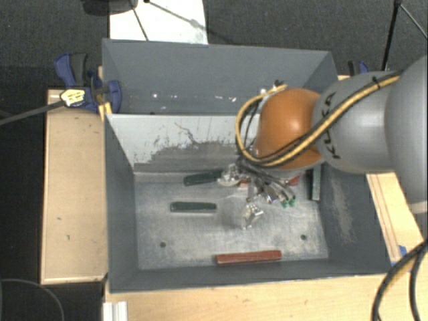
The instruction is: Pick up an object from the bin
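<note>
**Robot gripper low over the middle of a nearly empty metal bin**

The gripper (251, 214), a cluster of small bright metal parts, hangs close above the bin's floor near its middle. Nothing can be seen held in it, and whether it is open or closed cannot be told from this angle. It is over bare floor rather than squarely over any object, so which thing it will take is unclear.

The nearest candidates are a reddish bar partly hidden behind it and two dark green sticks to its left. The lower green stick (192, 207) lies flat and level, apart from the gripper. The upper green stick (202, 177) lies slightly tilted near the foot of the back wall, its right end close to the gripper's metal parts. Both look slim, smooth and rigid. Lying flat on hard metal, they would probably need a grasp across their narrow width.

A reddish-brown bar (247, 257), longer and flat, lies along the front wall, well apart from the gripper. A dark slim strip (313, 183) lies by the right wall, partly hidden by the arm.

The bin (167, 72) is grey sheet metal with sloping walls. Its floor is dull and speckled, and its back slope is scratched. Above the gripper sits the arm's rounded, glossy orange cover (287, 129), looped with black and yellow cables (348, 109). The thick grey arm enters from the right.
</note>
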